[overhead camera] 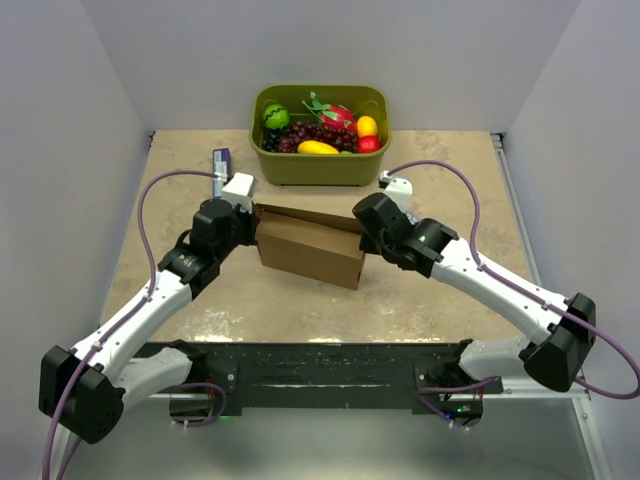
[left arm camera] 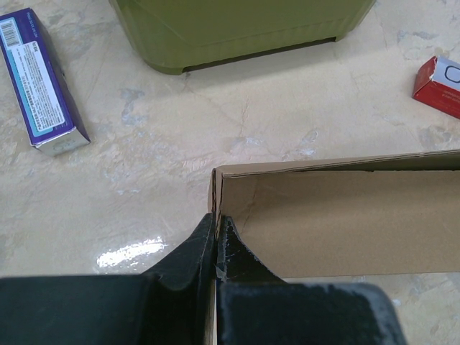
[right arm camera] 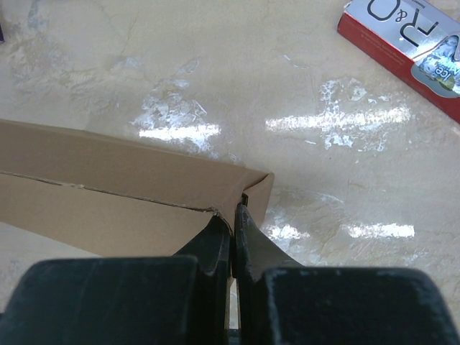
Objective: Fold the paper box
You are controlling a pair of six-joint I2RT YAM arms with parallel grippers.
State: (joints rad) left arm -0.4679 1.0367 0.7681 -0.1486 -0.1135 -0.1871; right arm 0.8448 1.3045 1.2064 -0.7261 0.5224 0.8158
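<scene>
The paper box (overhead camera: 310,245) is brown cardboard and stands partly folded in the middle of the table, held between both arms. My left gripper (overhead camera: 250,222) is shut on its left end wall. In the left wrist view that gripper (left arm camera: 215,226) pinches the thin wall edge of the paper box (left arm camera: 345,215), with the box's inside to the right. My right gripper (overhead camera: 362,238) is shut on the right end. In the right wrist view this gripper (right arm camera: 233,219) clamps the corner flap of the paper box (right arm camera: 122,180).
An olive-green tub (overhead camera: 320,135) of plastic fruit stands just behind the box. A purple carton (overhead camera: 221,160) lies at the back left, also seen as the purple carton (left arm camera: 43,79). A red-and-white carton (right arm camera: 406,47) lies right of the box, partly hidden in the top view.
</scene>
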